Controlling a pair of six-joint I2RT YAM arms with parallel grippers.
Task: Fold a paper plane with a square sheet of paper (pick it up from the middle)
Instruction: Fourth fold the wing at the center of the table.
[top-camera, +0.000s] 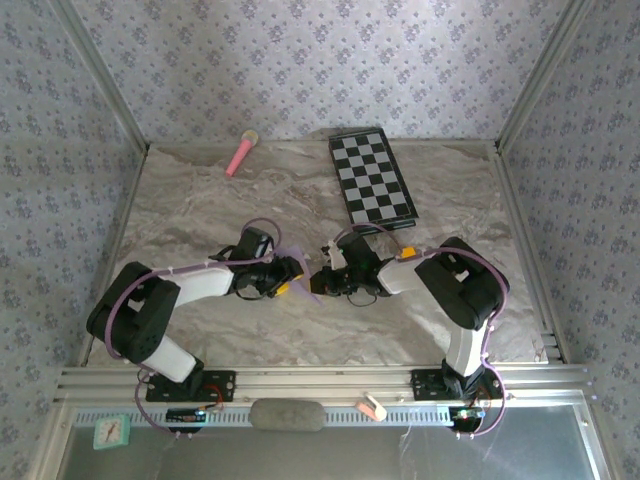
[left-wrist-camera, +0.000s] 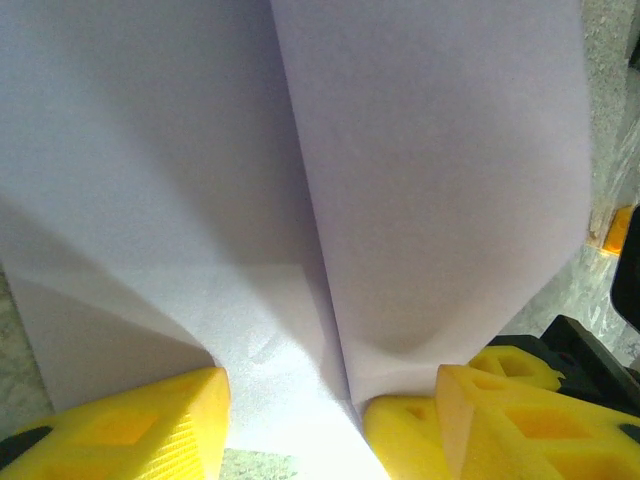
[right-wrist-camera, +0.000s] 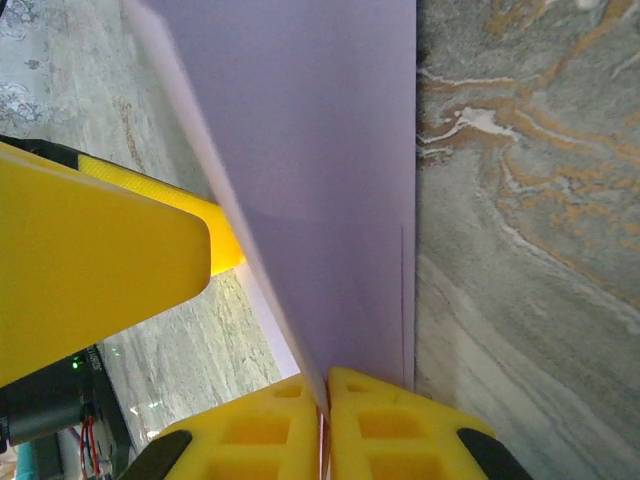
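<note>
The square sheet of paper (top-camera: 300, 262), pale lilac and folded along a centre crease (left-wrist-camera: 320, 250), stands up off the table between my two grippers at mid-table. My right gripper (top-camera: 322, 278) is shut on the paper's lower edge, its yellow fingertips (right-wrist-camera: 400, 425) pressed together with the sheet (right-wrist-camera: 320, 180) rising from between them. My left gripper (top-camera: 292, 272) is open, its yellow fingers (left-wrist-camera: 130, 430) standing apart on either side of the creased paper (left-wrist-camera: 430, 180) without pinching it. One left finger (right-wrist-camera: 100, 265) shows beside the sheet in the right wrist view.
A black-and-white checkered board (top-camera: 372, 180) lies at the back right. A pink microphone-like stick (top-camera: 241, 153) lies at the back left. Metal frame posts and patterned walls bound the marbled table (top-camera: 200, 200). Both arms crowd the middle.
</note>
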